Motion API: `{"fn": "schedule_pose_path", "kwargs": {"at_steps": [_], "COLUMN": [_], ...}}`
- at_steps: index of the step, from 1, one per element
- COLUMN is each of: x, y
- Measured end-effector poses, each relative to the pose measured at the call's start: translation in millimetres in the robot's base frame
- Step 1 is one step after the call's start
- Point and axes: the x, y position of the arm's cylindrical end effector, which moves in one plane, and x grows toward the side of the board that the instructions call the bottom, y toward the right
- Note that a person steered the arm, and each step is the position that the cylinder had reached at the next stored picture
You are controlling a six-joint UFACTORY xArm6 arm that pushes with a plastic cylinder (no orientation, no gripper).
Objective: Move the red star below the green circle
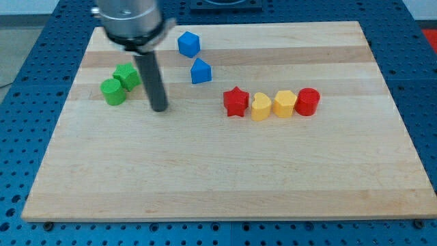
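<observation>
Tip (159,108) bare on the wooden board (225,178), holding nothing, touching no block.

Just right of green circle (113,92) and green star (127,76); red star (236,102) well to the view's right, leading a row with yellow heart (260,107), yellow hexagon (284,104), red cylinder (307,102); two blue blocks (188,44) (200,71) toward the top.

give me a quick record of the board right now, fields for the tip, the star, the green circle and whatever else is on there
tip: my tip, right of the green blocks, touching none
red star: left end of a row, well right of the tip
green circle: near the left edge, touching the green star
row: red star, yellow heart, yellow hexagon, red cylinder
blue blocks: cube above triangle
task state: star not yet below circle
</observation>
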Motion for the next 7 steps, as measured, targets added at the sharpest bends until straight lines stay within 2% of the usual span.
{"fn": "schedule_pose_path", "kwargs": {"at_steps": [2, 3, 4, 5, 6, 7], "x": [-38, -42, -19, -7, -5, -16], "y": [82, 118, 117, 81, 77, 98]}}
